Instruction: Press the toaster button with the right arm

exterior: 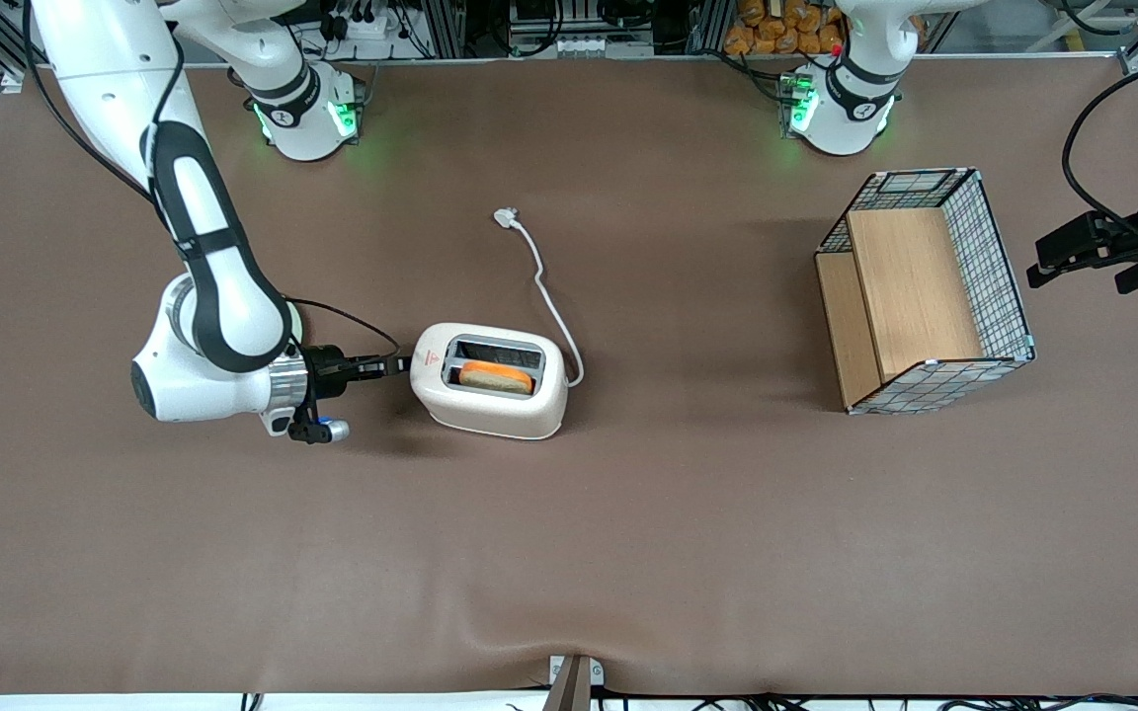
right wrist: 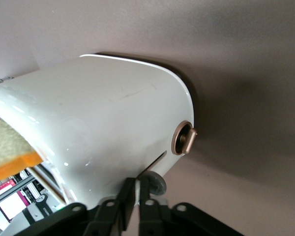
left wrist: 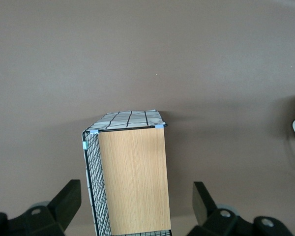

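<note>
My claw (exterior: pixel 401 366) is reaching level along the brown tabletop (exterior: pixel 628 553), its fingers (right wrist: pixel 127 196) pinched together with nothing between them, tips meeting the grey toaster button (right wrist: pixel 156 183) on the narrow end of the toaster (exterior: pixel 490 380). The toaster is standing mid-tabletop, a toast slice (exterior: pixel 496 376) showing in its slot.

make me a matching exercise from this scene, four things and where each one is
Things:
1. gripper
2. slice of toast
3. plug
4. wire basket

Places:
A. in the toaster slot
B. toward the parked arm's end of the table
C. at the toaster's narrow end face
D. on the table, farther from the front camera than the toaster

Pairs: 1-C, 2-A, 3-D, 4-B
</note>
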Robot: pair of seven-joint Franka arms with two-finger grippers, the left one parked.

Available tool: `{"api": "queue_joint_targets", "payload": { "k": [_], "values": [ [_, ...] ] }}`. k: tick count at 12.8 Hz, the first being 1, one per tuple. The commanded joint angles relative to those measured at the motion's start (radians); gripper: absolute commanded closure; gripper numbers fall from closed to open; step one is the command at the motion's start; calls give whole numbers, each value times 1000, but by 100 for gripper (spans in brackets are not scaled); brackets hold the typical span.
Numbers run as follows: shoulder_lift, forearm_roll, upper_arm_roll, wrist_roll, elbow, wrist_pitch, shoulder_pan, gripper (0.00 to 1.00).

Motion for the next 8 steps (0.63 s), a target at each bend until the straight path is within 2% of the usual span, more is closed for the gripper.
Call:
{"api": "queue_joint_targets", "payload": {
  "k": [1,8],
  "values": [
    [-64,-35,-7,36,-2,-25,-23,0],
    [-99,-245,-180,57,225,-336,-34,0]
  ]
}}
